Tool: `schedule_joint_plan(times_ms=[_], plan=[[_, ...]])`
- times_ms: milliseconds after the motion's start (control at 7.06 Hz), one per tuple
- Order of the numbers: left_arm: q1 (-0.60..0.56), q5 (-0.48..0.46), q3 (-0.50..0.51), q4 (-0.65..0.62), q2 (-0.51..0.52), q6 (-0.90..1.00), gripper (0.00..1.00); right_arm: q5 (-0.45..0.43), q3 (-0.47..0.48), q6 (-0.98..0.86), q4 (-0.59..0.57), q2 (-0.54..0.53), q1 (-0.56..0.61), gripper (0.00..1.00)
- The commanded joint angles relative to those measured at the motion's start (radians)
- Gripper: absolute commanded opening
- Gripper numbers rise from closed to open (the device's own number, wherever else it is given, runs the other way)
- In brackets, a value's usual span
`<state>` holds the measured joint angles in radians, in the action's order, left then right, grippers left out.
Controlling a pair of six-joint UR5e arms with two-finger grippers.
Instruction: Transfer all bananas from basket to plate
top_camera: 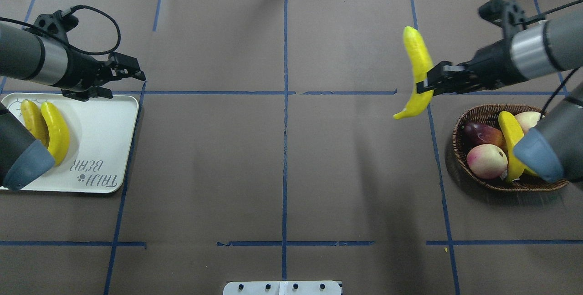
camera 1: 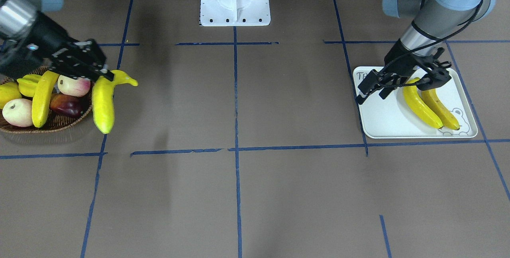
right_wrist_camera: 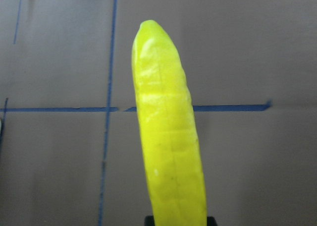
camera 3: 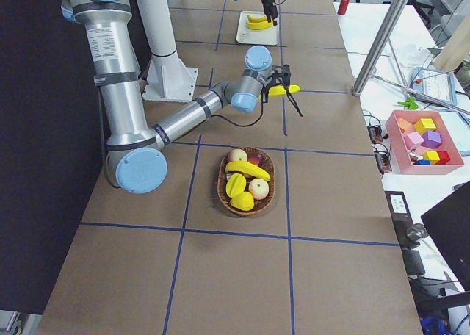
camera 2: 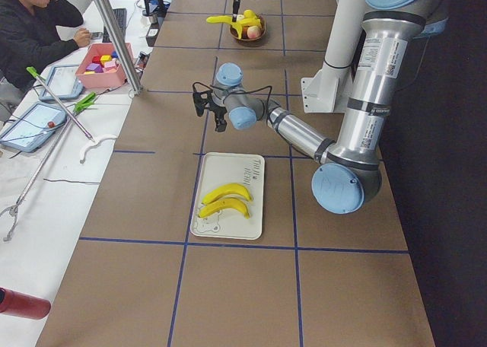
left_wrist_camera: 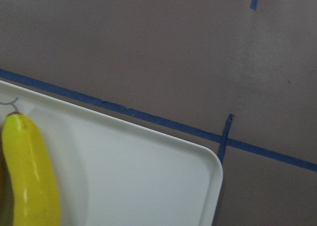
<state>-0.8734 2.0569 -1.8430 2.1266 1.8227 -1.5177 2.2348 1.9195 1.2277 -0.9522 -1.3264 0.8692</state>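
Tabletop (top_camera: 205, 172); banana (top_camera: 416, 53) in right end effector (top_camera: 427, 86)

Robotics lab; blue-taped brown table (camera 2: 243, 286), person (camera 2: 34, 27) at side desk (camera 2: 38, 210), tablets (camera 2: 29, 125), pink block bin (camera 2: 99, 79)

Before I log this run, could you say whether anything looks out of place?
Nothing stands out. Two bananas lie side by side on the plate, a third banana rests in the basket among other fruit, and the right gripper holds the fourth banana in the air. Nothing is spilled.
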Motion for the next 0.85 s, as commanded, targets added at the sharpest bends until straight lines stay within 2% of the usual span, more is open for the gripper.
schedule_joint_plan(times_ms=[0, 142, 425, 708], plan=[[0.097, -0.006, 0.017, 0.194, 0.126, -0.253, 0.99, -0.197, -0.014, 0.105, -0.003, 0.169, -0.221, 0.00], [0.114, -0.009, 0.031, 0.226, 0.188, -0.315, 0.99, -0.243, -0.017, 0.113, -0.003, 0.206, -0.269, 0.01], [0.180, -0.011, 0.043, 0.220, 0.271, -0.320, 0.99, -0.250, -0.017, 0.118, 0.003, 0.214, -0.288, 0.01], [0.191, -0.012, 0.134, 0.222, 0.379, -0.340, 0.99, -0.251, -0.017, 0.121, 0.004, 0.220, -0.300, 0.01]])
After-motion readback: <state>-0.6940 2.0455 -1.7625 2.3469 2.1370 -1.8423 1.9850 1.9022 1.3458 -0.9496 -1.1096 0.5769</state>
